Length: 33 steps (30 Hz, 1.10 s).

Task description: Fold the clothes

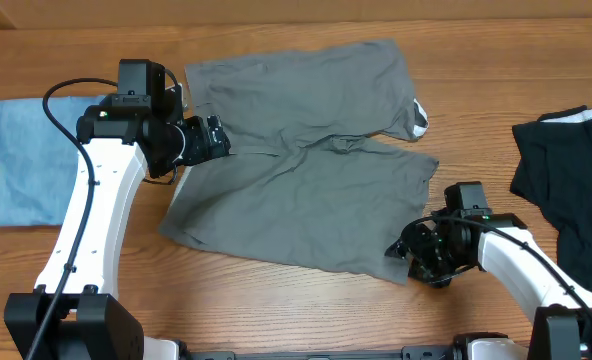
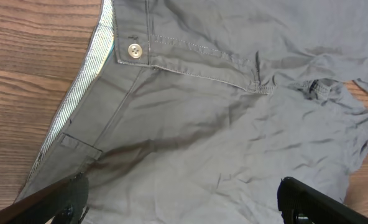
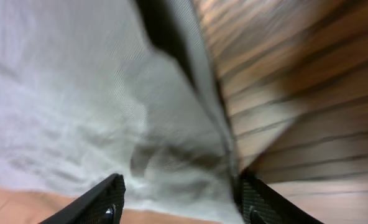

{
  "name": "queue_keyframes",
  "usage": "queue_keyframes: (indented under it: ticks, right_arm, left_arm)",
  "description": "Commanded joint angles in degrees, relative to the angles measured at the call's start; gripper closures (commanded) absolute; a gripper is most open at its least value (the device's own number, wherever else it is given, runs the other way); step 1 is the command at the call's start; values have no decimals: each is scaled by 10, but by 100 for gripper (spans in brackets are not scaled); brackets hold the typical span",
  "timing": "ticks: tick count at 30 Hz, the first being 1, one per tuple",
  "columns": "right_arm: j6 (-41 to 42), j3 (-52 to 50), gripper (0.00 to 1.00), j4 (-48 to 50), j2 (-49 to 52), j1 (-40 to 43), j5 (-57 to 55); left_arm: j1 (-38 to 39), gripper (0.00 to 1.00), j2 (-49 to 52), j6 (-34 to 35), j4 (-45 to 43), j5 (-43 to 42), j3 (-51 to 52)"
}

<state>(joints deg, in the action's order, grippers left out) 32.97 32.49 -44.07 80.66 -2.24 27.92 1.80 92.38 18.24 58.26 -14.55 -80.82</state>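
Jaws of the left gripper (image 1: 213,140) stand spread wide with nothing between them. In the left wrist view its two black fingers (image 2: 59,202) frame the plain mid-grey garment of thin, wrinkly cloth (image 1: 306,160) from above; whether they touch it cannot be told. Beyond them, toward 11 o'clock in that view, sit a pale round button (image 2: 133,51) and a striped waistband lining (image 2: 84,93).

The right gripper (image 1: 423,262) has its jaws partly apart, straddling the garment's hem corner. The blurred right wrist view shows grey cloth lying in the gap between the black fingers (image 3: 106,202).

From overhead, the garment lies spread and rumpled at the middle of the wooden table (image 1: 306,310), with the left gripper at its 9 o'clock edge and the right at its 5 o'clock corner. A small white patch (image 1: 421,118) at its 2 o'clock edge is too small to read. A light blue denim piece (image 1: 26,160) lies at the table's 9 o'clock, a black garment (image 1: 566,170) at 3 o'clock.
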Motion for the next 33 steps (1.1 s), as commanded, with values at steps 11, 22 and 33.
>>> queue_keyframes:
  ticks: [11, 22, 33]
  right_arm:
    - [-4, -55, 56, 34, 13, 1, 16]
    - [-31, -48, 87, 30, 13, 1, 23]
    - [-77, 63, 87, -52, 13, 1, -91]
  left_arm:
    - [1, 0, 1, 0, 0, 2, 2]
    - [1, 0, 1, 0, 0, 2, 2]
    - [1, 0, 1, 0, 0, 2, 2]
